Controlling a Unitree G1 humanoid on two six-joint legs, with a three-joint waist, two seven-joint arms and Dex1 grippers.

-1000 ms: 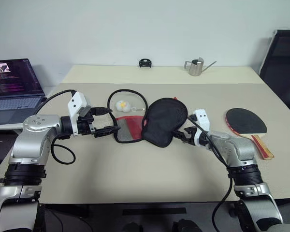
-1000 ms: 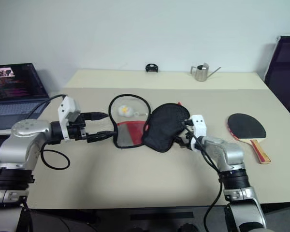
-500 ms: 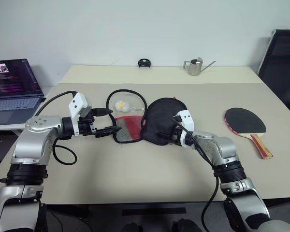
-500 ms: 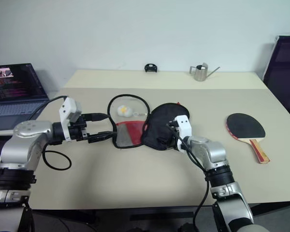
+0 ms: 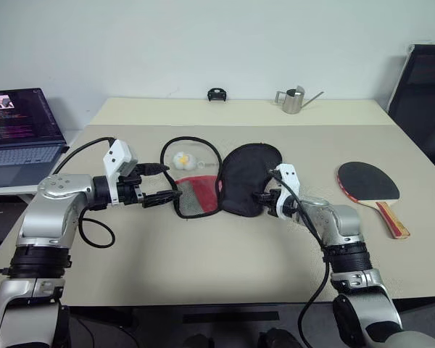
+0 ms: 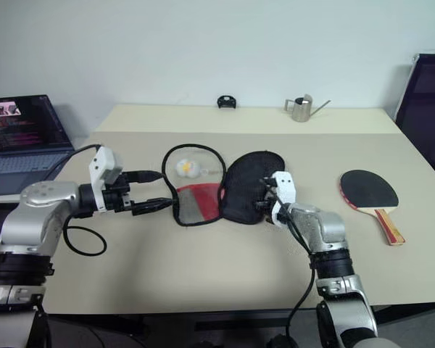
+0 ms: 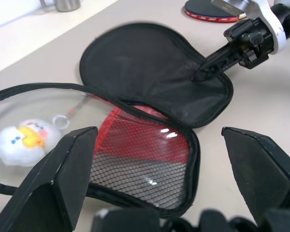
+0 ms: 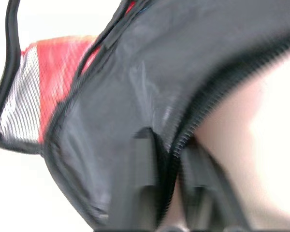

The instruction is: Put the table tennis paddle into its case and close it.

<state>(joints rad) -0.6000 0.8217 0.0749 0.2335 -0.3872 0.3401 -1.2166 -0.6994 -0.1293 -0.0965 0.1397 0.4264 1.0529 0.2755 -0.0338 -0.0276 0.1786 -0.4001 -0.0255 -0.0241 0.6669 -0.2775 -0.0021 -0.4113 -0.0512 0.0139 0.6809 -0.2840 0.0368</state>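
Right fingers (image 8: 150,183) pinch the open black case (image 5: 250,177) zipper edge; left fingers (image 7: 67,164) spread

A beige desk (image 5: 203,268) carries everything. Near its middle the case (image 5: 225,183) lies unzipped and spread open: a black half, a red panel under black mesh, and a clear half holding a small white plush toy (image 5: 183,157). Well apart, toward the right edge, lies the table tennis paddle (image 5: 370,185), black face up. At the far edge stand a small metal watering can (image 5: 294,100) and a small black object (image 5: 217,94).
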